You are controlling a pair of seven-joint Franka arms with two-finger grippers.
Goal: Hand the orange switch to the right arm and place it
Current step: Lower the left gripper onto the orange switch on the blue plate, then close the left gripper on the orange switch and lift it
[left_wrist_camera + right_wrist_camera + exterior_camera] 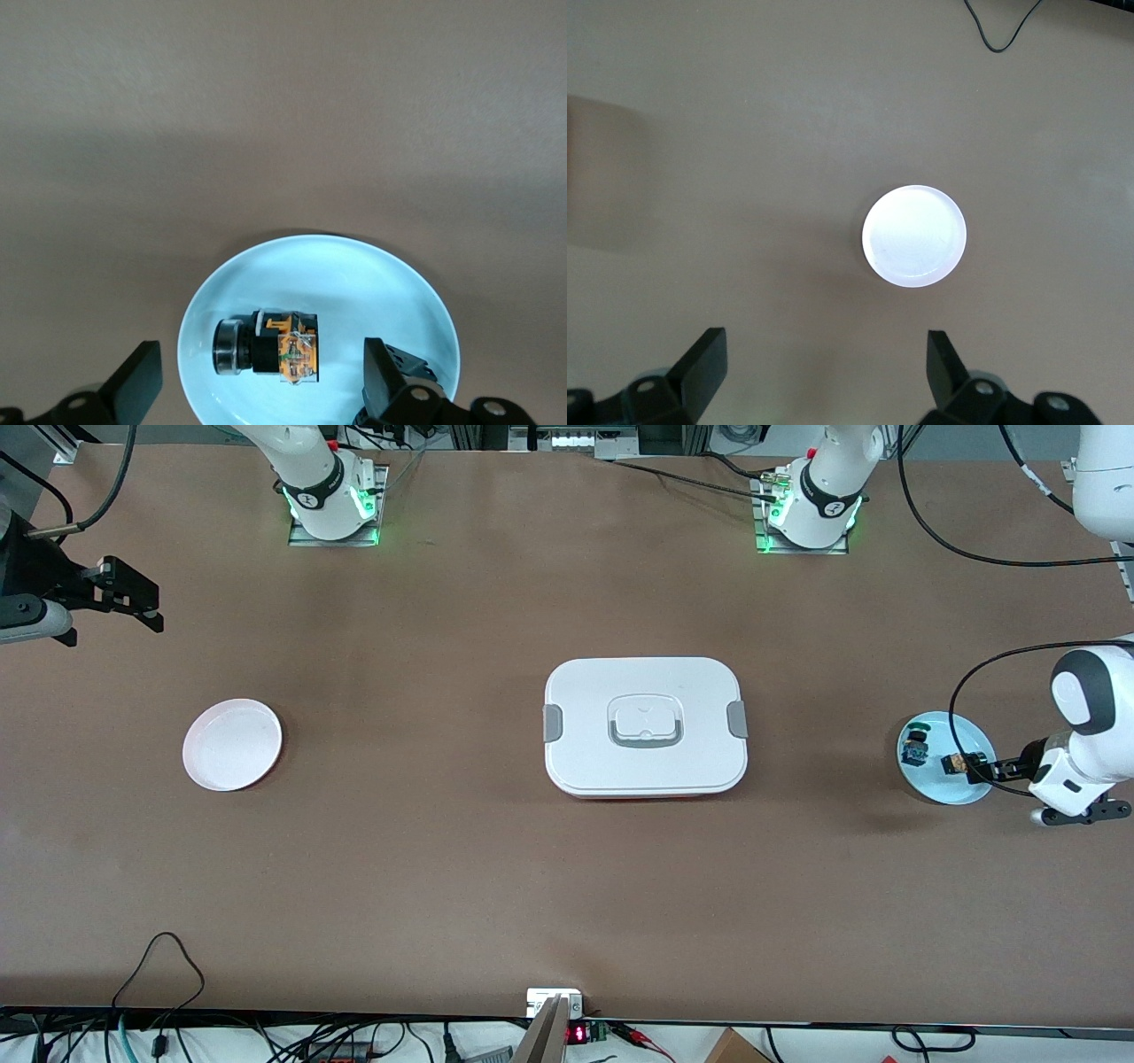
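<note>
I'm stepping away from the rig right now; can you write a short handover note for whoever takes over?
Left gripper: open, over the pale blue plate at the left arm's end, not yet grasping the orange switch, which lies on its side on that plate.
Right gripper: open, waiting above the table near the white plate.
Done: nothing transferred.
Left: grasp, hand over, place.

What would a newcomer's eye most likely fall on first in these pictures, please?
Probably the big white lidded container at the table's middle. Next, the pale blue plate at the left arm's end, where the open left gripper hangs over the orange switch lying on its side. The white plate sits bare toward the right arm's end, the open right gripper waiting above the table.
</note>
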